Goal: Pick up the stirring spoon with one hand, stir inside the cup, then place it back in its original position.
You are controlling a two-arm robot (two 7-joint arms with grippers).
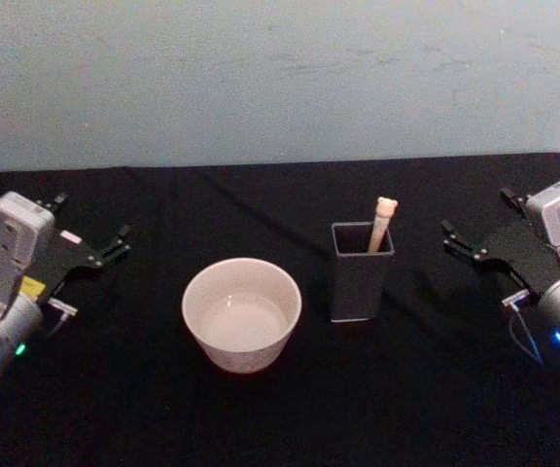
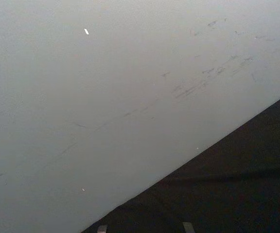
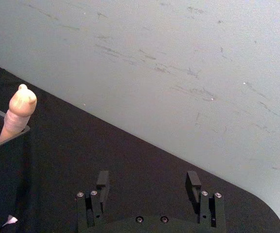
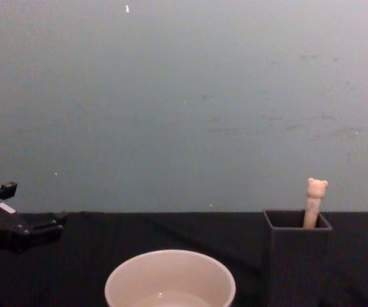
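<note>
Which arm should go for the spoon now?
Right. The stirring spoon stands in the holder, nearer the open right pincer; the cup sits between it and the left pincer.

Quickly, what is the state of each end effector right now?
Left end effector: open, holding nothing.
Right end effector: open, holding nothing.

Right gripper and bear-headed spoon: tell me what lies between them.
In the head view, only bare black tablecloth separates the right gripper from the dark grey square holder holding the cream bear-headed stirring spoon.
</note>
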